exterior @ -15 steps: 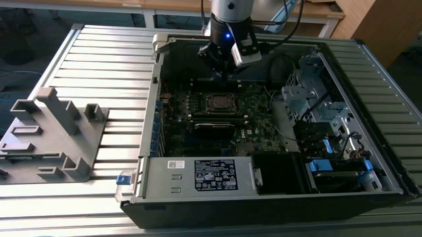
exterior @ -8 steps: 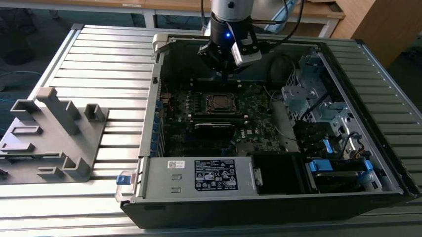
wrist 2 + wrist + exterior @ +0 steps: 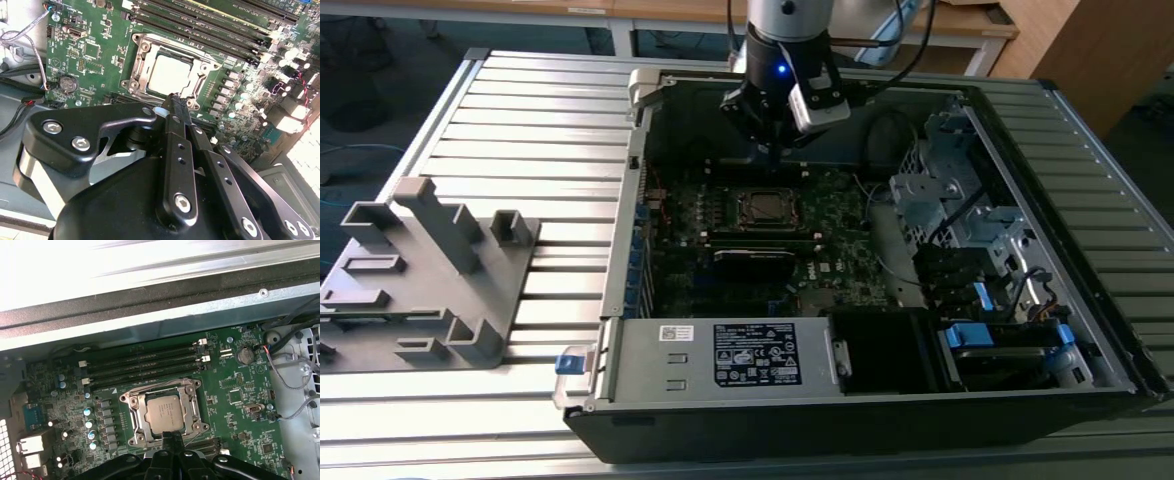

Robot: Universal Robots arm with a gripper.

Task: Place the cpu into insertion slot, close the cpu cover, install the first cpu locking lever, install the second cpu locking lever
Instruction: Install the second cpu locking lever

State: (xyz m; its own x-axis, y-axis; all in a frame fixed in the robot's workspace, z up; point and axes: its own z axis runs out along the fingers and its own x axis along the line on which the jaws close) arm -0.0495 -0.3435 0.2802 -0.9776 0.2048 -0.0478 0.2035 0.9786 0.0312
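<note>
The cpu [image 3: 170, 74] lies flat in the socket on the green motherboard, its silver-grey top showing in both wrist views [image 3: 162, 414]. The cpu cover [image 3: 141, 64] is down around it as a silvery frame [image 3: 136, 412]. In the exterior view the socket [image 3: 763, 207] sits mid-case. My gripper [image 3: 178, 100] hangs just above the socket's edge, fingers pressed together with nothing between them. Its black fingertips [image 3: 172, 436] overlap the frame's edge. In the exterior view, my gripper [image 3: 769, 152] hovers above the board behind the socket. I cannot make out how the locking levers stand.
Memory slots [image 3: 145, 367] run beside the socket. A round coin battery [image 3: 245, 355] and loose cables [image 3: 292, 385] sit near the case wall. A metal drive cage [image 3: 947, 190] fills the exterior view's right, a labelled power supply [image 3: 754, 355] the front. A grey fixture [image 3: 427, 270] stands outside the case.
</note>
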